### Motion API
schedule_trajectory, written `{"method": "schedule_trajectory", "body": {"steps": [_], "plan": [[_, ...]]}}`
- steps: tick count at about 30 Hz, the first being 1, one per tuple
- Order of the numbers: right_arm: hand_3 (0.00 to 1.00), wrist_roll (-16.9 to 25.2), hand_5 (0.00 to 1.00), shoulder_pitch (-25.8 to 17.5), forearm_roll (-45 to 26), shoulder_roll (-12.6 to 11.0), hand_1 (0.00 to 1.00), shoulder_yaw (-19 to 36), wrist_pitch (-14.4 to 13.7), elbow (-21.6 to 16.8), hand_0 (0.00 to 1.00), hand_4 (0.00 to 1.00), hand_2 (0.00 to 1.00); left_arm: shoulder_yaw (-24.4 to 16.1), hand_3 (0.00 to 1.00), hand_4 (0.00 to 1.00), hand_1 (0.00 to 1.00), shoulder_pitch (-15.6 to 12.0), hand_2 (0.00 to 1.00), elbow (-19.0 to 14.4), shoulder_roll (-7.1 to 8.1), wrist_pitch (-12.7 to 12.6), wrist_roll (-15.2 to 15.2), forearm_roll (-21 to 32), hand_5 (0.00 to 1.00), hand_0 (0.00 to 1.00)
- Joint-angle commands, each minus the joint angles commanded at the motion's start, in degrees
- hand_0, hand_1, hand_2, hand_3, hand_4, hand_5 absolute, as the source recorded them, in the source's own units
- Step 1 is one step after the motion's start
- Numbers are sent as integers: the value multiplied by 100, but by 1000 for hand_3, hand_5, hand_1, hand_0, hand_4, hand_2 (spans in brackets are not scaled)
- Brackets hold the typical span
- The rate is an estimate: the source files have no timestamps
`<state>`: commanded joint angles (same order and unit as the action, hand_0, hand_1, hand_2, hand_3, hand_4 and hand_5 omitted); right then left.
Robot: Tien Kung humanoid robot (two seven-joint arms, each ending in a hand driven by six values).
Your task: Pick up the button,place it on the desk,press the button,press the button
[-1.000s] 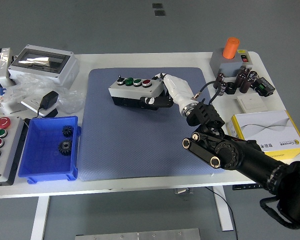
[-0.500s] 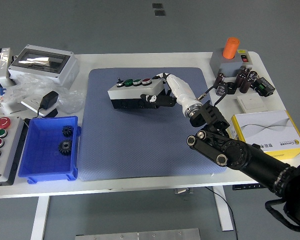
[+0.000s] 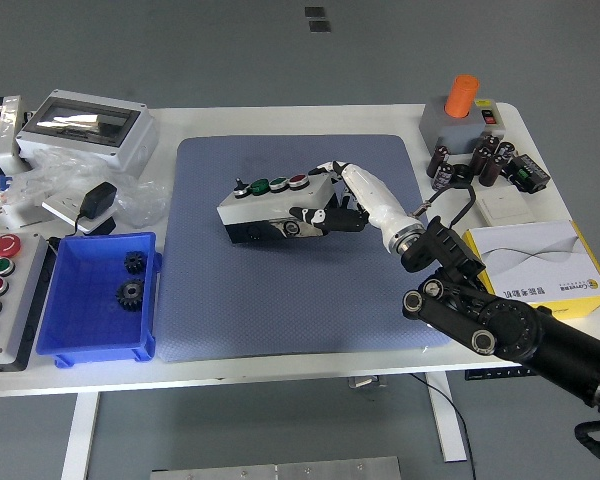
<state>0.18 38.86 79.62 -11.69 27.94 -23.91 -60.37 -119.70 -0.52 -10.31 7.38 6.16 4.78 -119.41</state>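
The button box is grey on top and black below, with a black switch, two green buttons and a red one along its lid. It is tilted, right end raised, over the middle of the blue mat. My right hand grips the box's right end, dark fingers wrapped along its front side. The right arm enters from the lower right corner. No left arm shows in the head view.
A blue bin with two black gears stands at the left. Left of it lies a grey panel with coloured buttons. A grey enclosure and plastic bags sit at back left. An orange-topped unit, capacitors and a yellow-white carton occupy the right.
My right hand has carried the button box toward the near side and a little right, and the box now tilts more. The arm has drawn back toward the lower right.
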Motion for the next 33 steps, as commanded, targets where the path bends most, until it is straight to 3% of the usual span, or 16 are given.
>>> {"method": "schedule_trajectory", "body": {"steps": [7, 18, 25, 31, 32, 33], "plan": [[176, 114, 458, -207, -4, -162, 212, -99, 34, -464, 10, 371, 239, -6, 579, 651, 765, -7, 623, 0, -14, 6, 4, -16, 134, 744], [175, 207, 508, -575, 350, -403, 207, 21, 107, -784, 10, 344, 235, -13, 582, 664, 765, -17, 628, 0, -25, 10, -5, -25, 146, 744], [175, 53, 510, -666, 733, -467, 209, 99, 332, -797, 13, 344, 235, -13, 581, 666, 765, -10, 630, 0, -31, 13, -15, -28, 148, 744], [185, -99, 494, -676, 1060, -497, 213, 91, 700, -809, 23, 337, 242, -12, 582, 668, 765, -12, 630, 0, -33, 23, -38, -28, 149, 744], [307, -98, 385, -676, 1094, -499, 299, 88, 740, -812, 110, 534, 346, -15, 582, 669, 765, -10, 631, 0, -33, 26, -40, -32, 150, 744], [307, -95, 385, -675, 1117, -500, 299, 84, 770, -814, 110, 534, 346, -19, 582, 669, 765, -9, 631, 0, -33, 28, -42, -37, 150, 744]]}}
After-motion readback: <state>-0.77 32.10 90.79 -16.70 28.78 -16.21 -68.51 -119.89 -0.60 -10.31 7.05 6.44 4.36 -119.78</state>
